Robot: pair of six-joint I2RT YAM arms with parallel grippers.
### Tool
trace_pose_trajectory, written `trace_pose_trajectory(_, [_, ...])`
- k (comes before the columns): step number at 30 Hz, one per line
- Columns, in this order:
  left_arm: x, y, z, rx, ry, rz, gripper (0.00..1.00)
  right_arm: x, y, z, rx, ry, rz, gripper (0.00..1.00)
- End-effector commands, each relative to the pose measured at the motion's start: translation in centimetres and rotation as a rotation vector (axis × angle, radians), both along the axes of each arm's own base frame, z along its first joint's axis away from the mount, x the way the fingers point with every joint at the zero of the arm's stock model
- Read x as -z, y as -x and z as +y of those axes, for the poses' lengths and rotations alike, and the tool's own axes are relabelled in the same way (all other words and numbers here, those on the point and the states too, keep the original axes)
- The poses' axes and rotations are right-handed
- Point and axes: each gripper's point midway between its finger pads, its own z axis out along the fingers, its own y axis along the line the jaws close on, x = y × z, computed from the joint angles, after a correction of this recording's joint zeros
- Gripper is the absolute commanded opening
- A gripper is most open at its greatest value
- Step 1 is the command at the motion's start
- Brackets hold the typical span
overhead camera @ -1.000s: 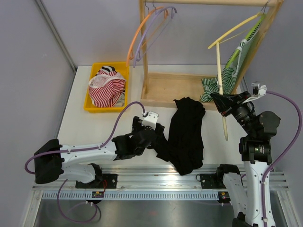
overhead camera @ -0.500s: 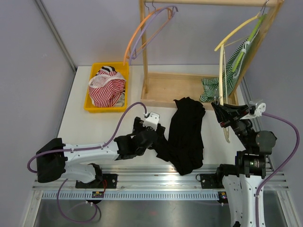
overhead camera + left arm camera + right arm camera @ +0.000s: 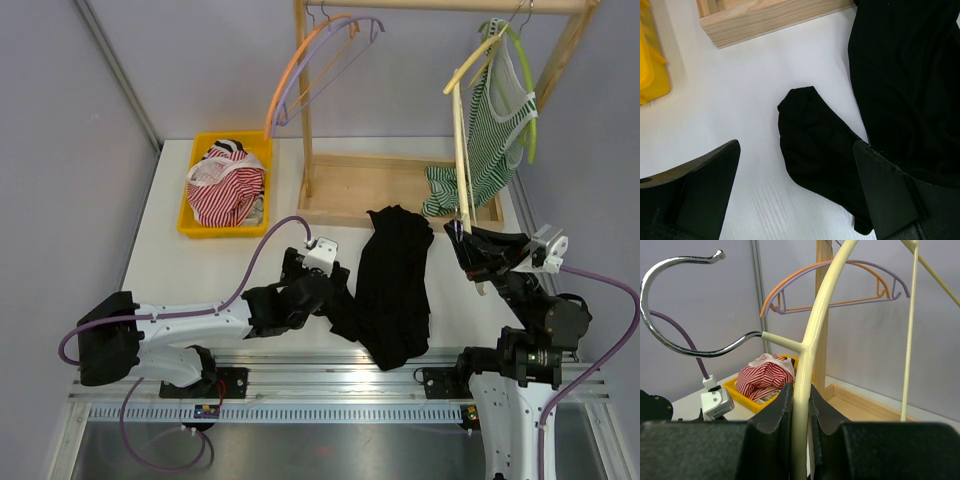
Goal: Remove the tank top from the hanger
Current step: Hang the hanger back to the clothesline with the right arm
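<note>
In front of the pale wooden clothes rack (image 3: 303, 120), nearest the arm bases, the left gripper (image 3: 797, 197) hangs low with its jaws spread wide and nothing between them, over the edge of the limp black fabric tank top (image 3: 395, 290). That top lies crumpled lengthwise on the white table (image 3: 200, 260) just in front of the rack's base, off any hanger. To the rack's front right, the right gripper (image 3: 800, 410) is clamped on the thin bar of the bare cream plastic hanger (image 3: 461, 150), whose curved chrome hook (image 3: 670, 347) sticks out free beside the grip. The main risk, as I judge it, sits there. The hanger reaches up into the rack's right end, close by the green-and-white striped knit top (image 3: 495, 130) on its lime green hanger (image 3: 527, 110). A swing could snag a strap, drag that garment off the rail, or knock the rack's post, and the round bar may twist in the pinch. The left jaws, if lowered, could drag the black top toward the table's near edge. Open table lies to the rack's front left, before the yellow plastic bin (image 3: 190, 190) of red-striped clothes. At the rack's far left end, the orange and purple hangers (image 3: 310, 60) and the grey wall behind close things in.
</note>
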Motion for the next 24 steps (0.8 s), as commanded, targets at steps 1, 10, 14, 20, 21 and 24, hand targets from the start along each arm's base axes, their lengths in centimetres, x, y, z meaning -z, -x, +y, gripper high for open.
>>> trace_pose_trajectory(1, [-1.4, -0.3, -0.7, -0.009, 0.078, -0.024, 0.99, -2.0, 2.5, 0.8, -0.028, 0.054, -0.139, 0.00])
trace_pose_trajectory(10, [-1.3, -0.2, -1.1, 0.003, 0.083, -0.016, 0.99, -1.6, 4.7, 0.8, -0.024, 0.027, -0.129, 0.00])
trace_pose_trajectory(14, [-1.1, -0.2, -1.3, 0.009, 0.081, -0.012, 0.99, -1.2, 4.6, 0.0, 0.024, -0.016, -0.122, 0.00])
trace_pose_trajectory(20, [-1.3, -0.1, -1.8, 0.023, 0.076, -0.011, 0.99, 0.2, 3.0, -0.6, 0.072, 0.022, -0.023, 0.00])
trace_pose_trajectory(21, [-1.2, 0.0, -1.7, 0.025, 0.075, -0.010, 0.99, -0.4, 3.3, -0.7, 0.079, 0.014, -0.033, 0.00])
trace_pose_trajectory(24, [-1.1, 0.0, -2.0, 0.030, 0.068, -0.007, 0.99, 0.5, 1.5, -1.9, 0.155, 0.029, 0.053, 0.00])
